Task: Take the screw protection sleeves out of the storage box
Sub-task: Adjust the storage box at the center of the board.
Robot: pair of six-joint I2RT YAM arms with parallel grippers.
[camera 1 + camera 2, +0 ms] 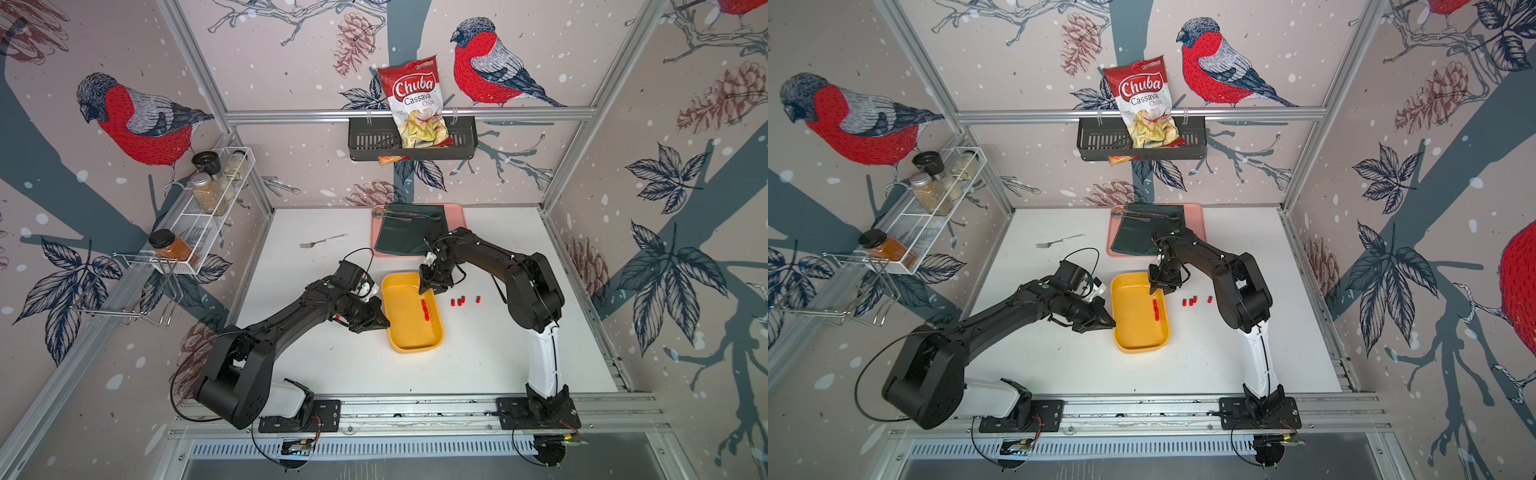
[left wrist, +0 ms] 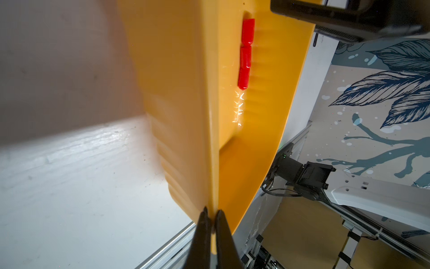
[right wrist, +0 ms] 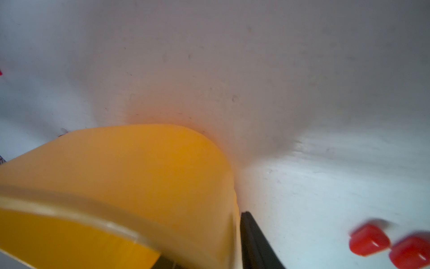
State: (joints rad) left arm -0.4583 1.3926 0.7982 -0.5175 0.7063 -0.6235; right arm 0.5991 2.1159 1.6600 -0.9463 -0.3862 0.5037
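the storage box [image 1: 401,303] is seen just below the centre of the frame in both top views, lying on the white table [image 1: 332,370]. inside it, near its right wall, a short row of screw protection sleeves [image 1: 424,309] is laid end to end. in the left wrist view three sleeves are counted in that row [image 2: 245,53], touching one another along a groove in the yellow floor. four more sleeves [image 1: 1191,302] are scattered on the table just right of the box: three are close together and one is a little further right. two of these are shown blurred at the lower right of the right wrist view [image 3: 370,240].

the left gripper [image 1: 384,322] is placed at the left rim of the box. in the left wrist view its fingers [image 2: 204,223] are clenched on that thin rim, with one finger on each side of it.

the right gripper [image 1: 428,286] is held over the upper right corner of the box. in the right wrist view one black finger [image 3: 252,233] is seen just outside the rounded corner wall and the other finger is mostly hidden behind the box. the wall is being released.

above the box in the frame, a pink tray [image 1: 455,216] covered by a green cloth [image 1: 399,237] is set against the back wall. a fork [image 1: 322,241] lies to its left. on the wall a black basket [image 1: 370,141] is hung, with a chips bag [image 1: 413,95] standing in it.
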